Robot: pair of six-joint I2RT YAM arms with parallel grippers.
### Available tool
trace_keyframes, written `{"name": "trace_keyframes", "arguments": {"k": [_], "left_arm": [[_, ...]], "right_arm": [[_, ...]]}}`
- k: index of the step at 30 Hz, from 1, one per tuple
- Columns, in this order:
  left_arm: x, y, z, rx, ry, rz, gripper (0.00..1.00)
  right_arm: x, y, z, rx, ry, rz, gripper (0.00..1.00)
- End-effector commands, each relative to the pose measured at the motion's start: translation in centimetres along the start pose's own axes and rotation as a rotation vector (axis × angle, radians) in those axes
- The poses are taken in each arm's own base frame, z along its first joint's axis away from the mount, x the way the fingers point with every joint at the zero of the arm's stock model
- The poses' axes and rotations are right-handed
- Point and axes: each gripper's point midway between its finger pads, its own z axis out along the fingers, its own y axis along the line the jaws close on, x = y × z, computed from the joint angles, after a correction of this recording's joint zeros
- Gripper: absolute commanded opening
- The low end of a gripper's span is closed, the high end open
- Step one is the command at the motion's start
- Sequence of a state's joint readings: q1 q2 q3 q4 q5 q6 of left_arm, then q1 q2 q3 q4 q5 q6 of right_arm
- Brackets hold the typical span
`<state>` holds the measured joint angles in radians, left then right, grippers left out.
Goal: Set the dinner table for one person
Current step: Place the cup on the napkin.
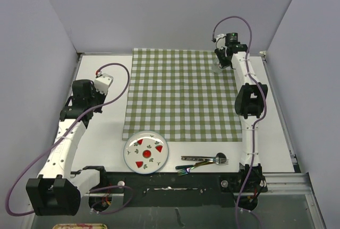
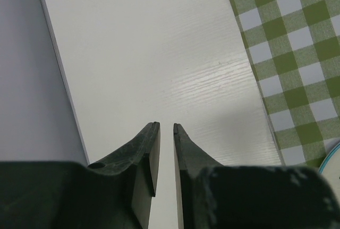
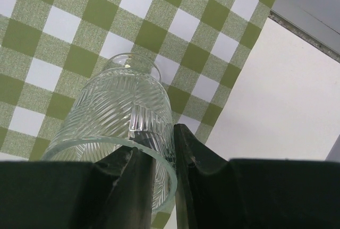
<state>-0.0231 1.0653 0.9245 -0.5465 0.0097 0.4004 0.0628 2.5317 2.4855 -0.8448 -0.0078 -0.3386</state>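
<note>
A clear ribbed glass [image 3: 122,112] stands at the far right corner of the green-and-white checked cloth [image 1: 180,93]. My right gripper [image 3: 159,138] is shut on its rim, one finger inside and one outside; in the top view this gripper [image 1: 220,61] sits over the glass [image 1: 219,69]. My left gripper [image 2: 166,125] hovers over the bare white dinner table [image 2: 159,53] left of the cloth, its jaws a narrow slit apart with nothing between them. A white plate [image 1: 145,153] with red and green motifs lies near the front edge. A fork [image 1: 204,159] and an iridescent piece of cutlery [image 1: 191,168] lie to its right.
The cloth [image 2: 297,43] covers the middle of the table. Grey walls close in the left, back and right sides. Metal rails run along the table's edges [image 1: 284,128]. The plate's rim [image 2: 332,157] shows at the right edge of the left wrist view.
</note>
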Motion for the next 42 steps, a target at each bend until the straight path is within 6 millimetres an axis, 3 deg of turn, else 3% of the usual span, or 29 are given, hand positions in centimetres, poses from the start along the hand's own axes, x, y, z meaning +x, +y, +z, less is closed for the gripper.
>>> {"name": "trace_keyframes", "arguments": {"k": [1, 12, 37, 42], "left_arm": [[-1.8, 0.5, 0.2, -0.007, -0.069, -0.008, 0.15], [-2.3, 0.3, 0.9, 0.022, -0.061, 0.003, 0.15], [-1.3, -0.6, 2.6, 0.081, 0.005, 0.014, 0.15], [-1.0, -0.9, 2.9, 0.095, 0.017, 0.014, 0.15]], "right_arm": [[-4.8, -1.2, -4.4, -0.004, -0.153, 0.049, 0.00], [-4.8, 0.6, -5.2, -0.054, -0.133, 0.063, 0.00], [-3.7, 0.7, -3.4, -0.033, -0.094, 0.037, 0.00], [-3.9, 0.5, -3.4, -0.027, -0.101, 0.034, 0.04]]}}
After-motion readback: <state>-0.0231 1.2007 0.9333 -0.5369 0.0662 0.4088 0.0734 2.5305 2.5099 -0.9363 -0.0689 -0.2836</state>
